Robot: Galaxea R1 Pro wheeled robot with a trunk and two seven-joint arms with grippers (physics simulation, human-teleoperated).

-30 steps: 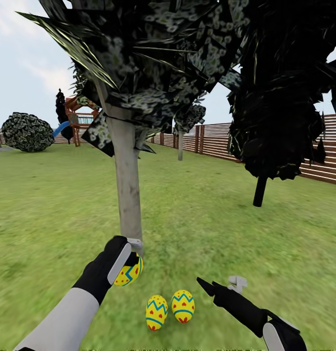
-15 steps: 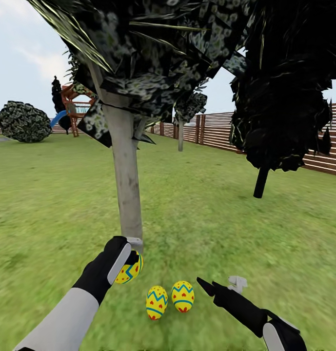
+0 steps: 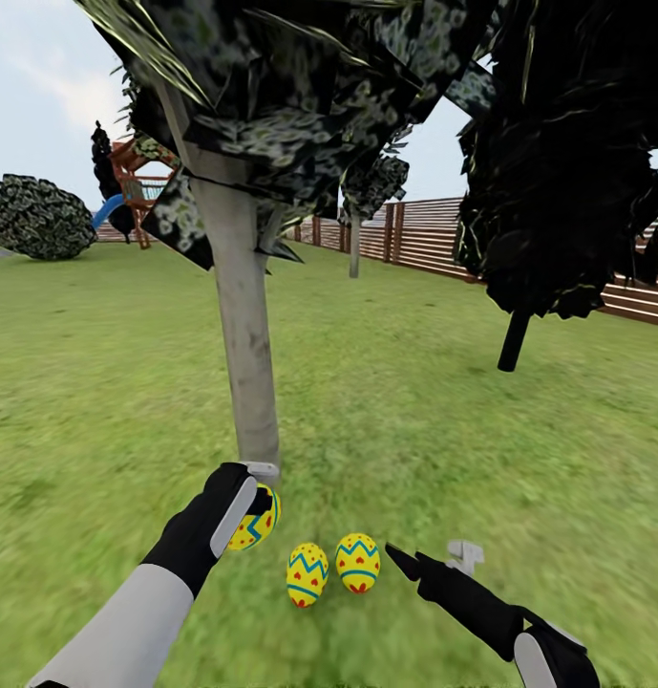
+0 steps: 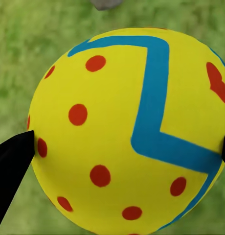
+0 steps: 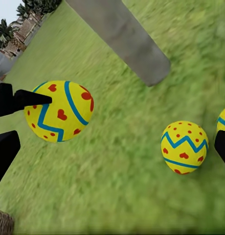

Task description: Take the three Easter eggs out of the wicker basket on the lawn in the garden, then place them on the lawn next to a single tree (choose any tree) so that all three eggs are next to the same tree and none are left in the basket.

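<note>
At the foot of the pale grey tree point(image 3: 241, 325), my left gripper point(image 3: 256, 497) is clenched on the third egg point(image 3: 255, 521), with a dark fingertip point(image 4: 12, 169) pressed to one side of it and the tip of the other showing at the opposite side in the left wrist view. The egg hangs between the fingers, just above the lawn point(image 3: 414, 411) as far as I can judge, with grass straight beyond it. The trunk's base is just past the gripper, so I reckon the release needs only a short lowering, not a reach.

The other two eggs lie on the grass just to the right of my left gripper: one egg point(image 3: 307, 574) nearer, its neighbour point(image 3: 357, 562) beside it, both standing roughly on end. My right gripper point(image 3: 434, 559) hovers just right of that pair, fingers spread and holding nothing. From its wrist camera, the held egg point(image 5: 59, 110) and one grounded egg point(image 5: 185, 147) sit well apart.
</note>
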